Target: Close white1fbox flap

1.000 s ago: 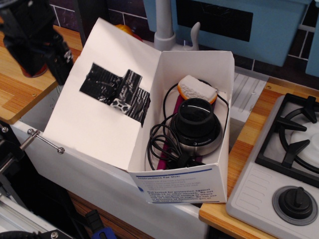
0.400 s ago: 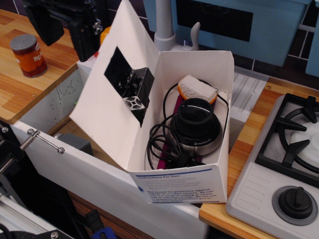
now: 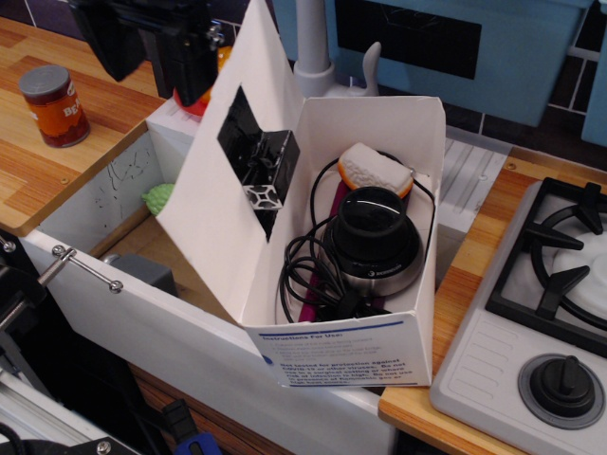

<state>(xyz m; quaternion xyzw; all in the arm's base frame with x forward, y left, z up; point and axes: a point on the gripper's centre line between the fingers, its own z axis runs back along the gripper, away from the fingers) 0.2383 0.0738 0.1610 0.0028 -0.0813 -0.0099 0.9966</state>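
You are looking at the white1fbox [image 3: 379, 355] sitting open over the sink [image 3: 95, 194], between the wooden desk [image 3: 38, 180] and the stove [image 3: 541, 313]. Its flap [image 3: 223, 218] is standing steeply on the box's left side, taped black block [image 3: 258, 166] facing inward. The pincer [image 3: 156, 38] is hovering behind the flap's top edge; you cannot tell how far it is gaping.

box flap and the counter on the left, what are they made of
The flap looks like thin matte white cardboard: flat, with a creased hinge at the white1fbox; glossy black tape on its inner face. The counter seems to be wood or wood-look laminate, showing plank grain.
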